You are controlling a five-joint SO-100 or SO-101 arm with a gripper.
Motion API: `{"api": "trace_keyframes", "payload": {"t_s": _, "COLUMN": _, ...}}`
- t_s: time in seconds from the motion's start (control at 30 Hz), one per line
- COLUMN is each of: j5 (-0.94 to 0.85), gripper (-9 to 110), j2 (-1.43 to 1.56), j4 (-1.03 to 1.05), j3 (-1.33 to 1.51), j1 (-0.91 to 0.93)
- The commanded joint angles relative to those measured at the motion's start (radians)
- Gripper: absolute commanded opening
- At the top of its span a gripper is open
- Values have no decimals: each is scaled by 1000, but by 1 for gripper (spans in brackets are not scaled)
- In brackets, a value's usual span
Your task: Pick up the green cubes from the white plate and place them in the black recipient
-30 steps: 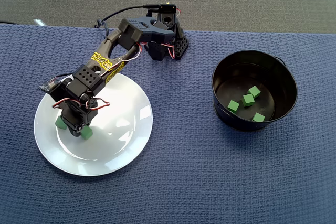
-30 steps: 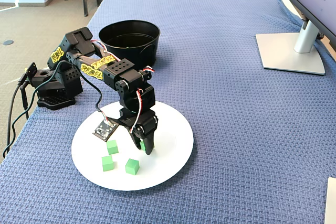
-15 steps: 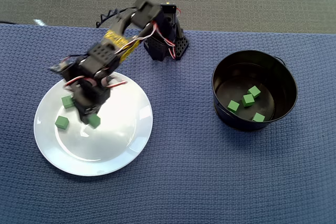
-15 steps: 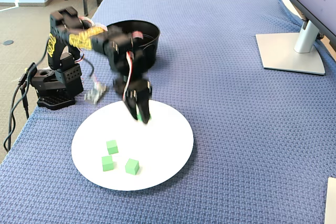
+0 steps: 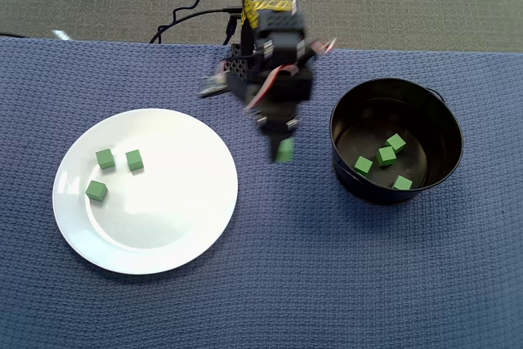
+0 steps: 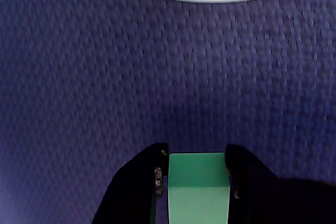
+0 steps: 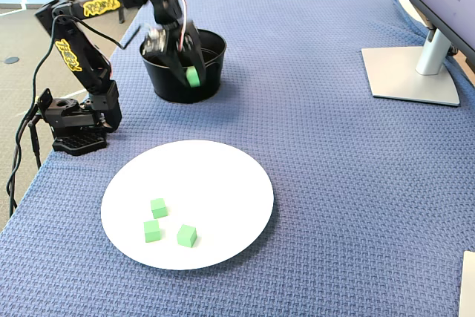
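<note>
We see the worktop (image 5: 270, 284) spread with a blue woven cloth, and its size gives the arm room to swing between the two vessels that sit well apart on it. The white plate (image 5: 196, 226) lies toward the left edge in the overhead view, flat and shallow so that the cubes on it can be reached from above. The black recipient (image 5: 441, 120) stands toward the right edge in that view, its deep straight wall there to keep dropped cubes from bouncing out; four green cubes (image 5: 386, 155) already rest on its shiny floor, clustered near the middle. The arm is mounted at the far edge of the worktop, between plate and pot, which we judge lets it serve both with a turn of its base. The tool (image 5: 283, 151) hangs above bare cloth between the two vessels, nearer the pot, and it is clamped narrow on a held cube (image 6: 198, 182); the wrist view shows that cube squarely pinched between the two dark fingers, flat faces against flat faces, which should keep it from twisting out while it is carried. In the fixed view the held cube shows in front of the pot's wall. Three loose cubes (image 5: 105, 158) remain on the plate, grouped toward its left side in the overhead view, just beside one another but not touching.
</note>
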Motion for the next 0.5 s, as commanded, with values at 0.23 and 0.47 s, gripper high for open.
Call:
{"api": "trace_keyframes", "payload": {"t_s": 0.23, "j5": 109, "gripper": 0, "j2": 129, "j4": -103, "j3": 57, "j1": -480}}
{"api": "trace_keyframes", "payload": {"t_s": 0.47, "j5": 143, "gripper": 0, "j2": 21, "j4": -252, "j3": 100, "j1": -630}}
